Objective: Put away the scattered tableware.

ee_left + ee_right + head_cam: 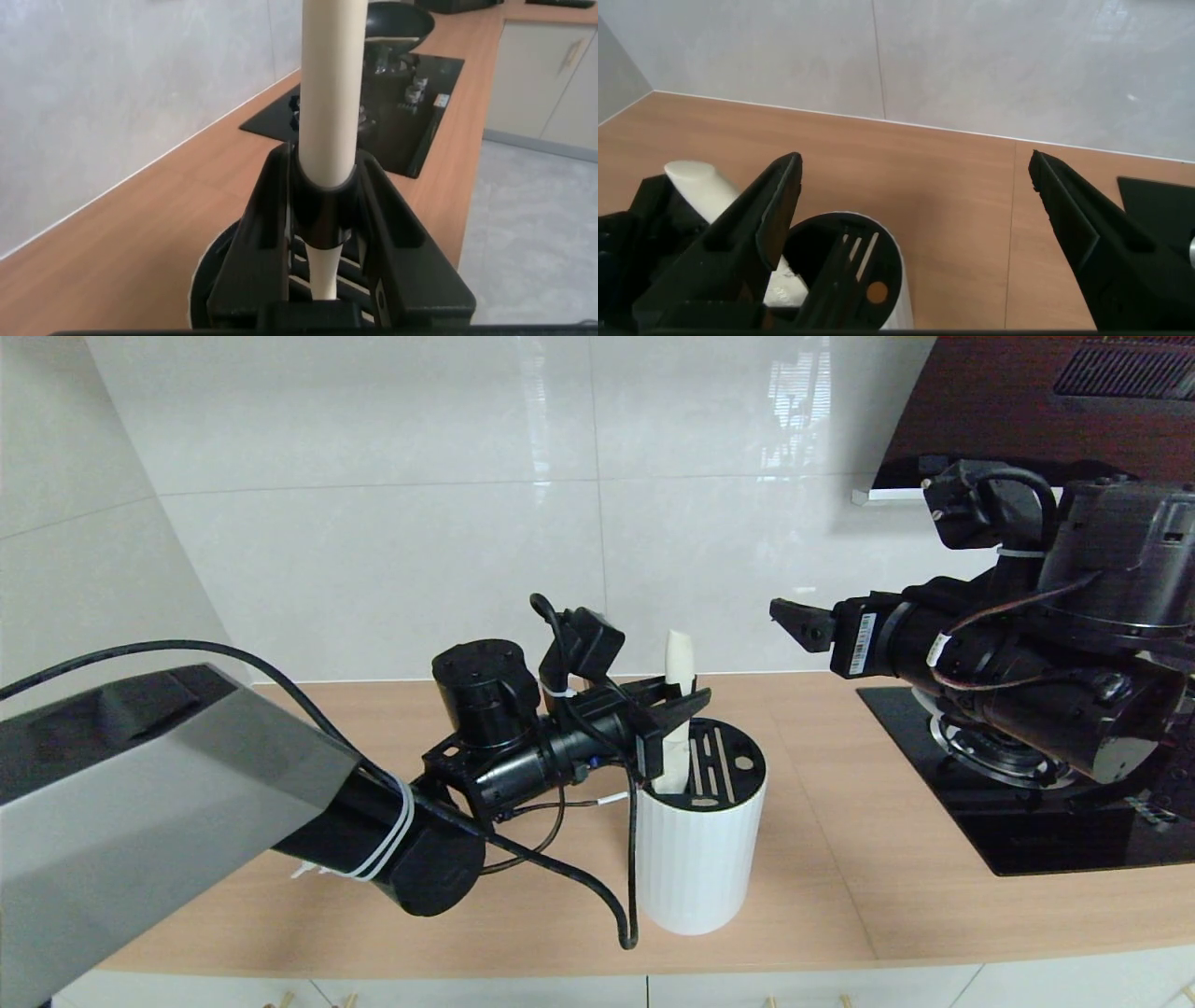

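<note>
The cream-handled utensil [679, 663] stands upright, its lower end entering the black slotted lid [726, 761] of a white ribbed cylindrical holder [695, 859] on the wooden table [822, 868]. The left end effector [686, 702] is clamped on the handle just above the lid. The right end effector [914, 168] hangs above the table with its fingers spread wide, near a black glass cooktop [1027, 831].

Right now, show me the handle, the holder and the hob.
handle [680, 658], head view, its cream upper end.
holder [695, 859], head view, its ribbed white side wall.
hob [1027, 831], head view, bare black glass near its front edge.
</note>
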Controlling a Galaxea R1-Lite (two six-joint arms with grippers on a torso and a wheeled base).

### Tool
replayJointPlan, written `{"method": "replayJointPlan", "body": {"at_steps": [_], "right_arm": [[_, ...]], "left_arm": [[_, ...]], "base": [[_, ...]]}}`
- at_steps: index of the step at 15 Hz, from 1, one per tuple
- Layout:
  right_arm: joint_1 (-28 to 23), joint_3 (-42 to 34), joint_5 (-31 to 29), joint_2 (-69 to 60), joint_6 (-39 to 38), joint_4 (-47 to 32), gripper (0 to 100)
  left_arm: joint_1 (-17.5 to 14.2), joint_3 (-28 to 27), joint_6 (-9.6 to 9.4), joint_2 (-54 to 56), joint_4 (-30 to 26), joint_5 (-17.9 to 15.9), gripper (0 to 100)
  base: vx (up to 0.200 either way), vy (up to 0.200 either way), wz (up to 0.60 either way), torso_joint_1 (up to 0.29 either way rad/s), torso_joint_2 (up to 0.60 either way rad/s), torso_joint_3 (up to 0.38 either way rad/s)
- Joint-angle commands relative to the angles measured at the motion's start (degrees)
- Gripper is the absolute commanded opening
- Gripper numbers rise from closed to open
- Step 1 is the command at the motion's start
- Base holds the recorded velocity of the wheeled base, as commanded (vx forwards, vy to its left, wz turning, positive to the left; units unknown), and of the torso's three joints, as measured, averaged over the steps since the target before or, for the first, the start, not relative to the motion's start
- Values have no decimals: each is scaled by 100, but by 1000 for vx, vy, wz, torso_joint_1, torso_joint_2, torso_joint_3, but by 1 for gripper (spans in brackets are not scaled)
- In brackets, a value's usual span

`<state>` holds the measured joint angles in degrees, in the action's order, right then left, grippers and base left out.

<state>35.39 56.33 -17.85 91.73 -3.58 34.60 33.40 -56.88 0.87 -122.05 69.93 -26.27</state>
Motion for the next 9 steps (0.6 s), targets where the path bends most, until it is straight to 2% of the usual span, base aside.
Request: {"method": "replayJointPlan", "body": {"at_steps": [1,5,9], "right_arm": [[3,1,1,2,-2,3,100],[3,1,1,11,-2,3,100],[3,1,9,20,-2,3,100]], "left_arm": [[0,2,1,-170,-40,-1,0],[0,-16,-25,-152,74,8,0],[88,107,-25,366,188,184,0]], "base": [[0,0,0,0,0,0],[0,0,0,0,0,0],[0,0,0,0,0,0]]}}
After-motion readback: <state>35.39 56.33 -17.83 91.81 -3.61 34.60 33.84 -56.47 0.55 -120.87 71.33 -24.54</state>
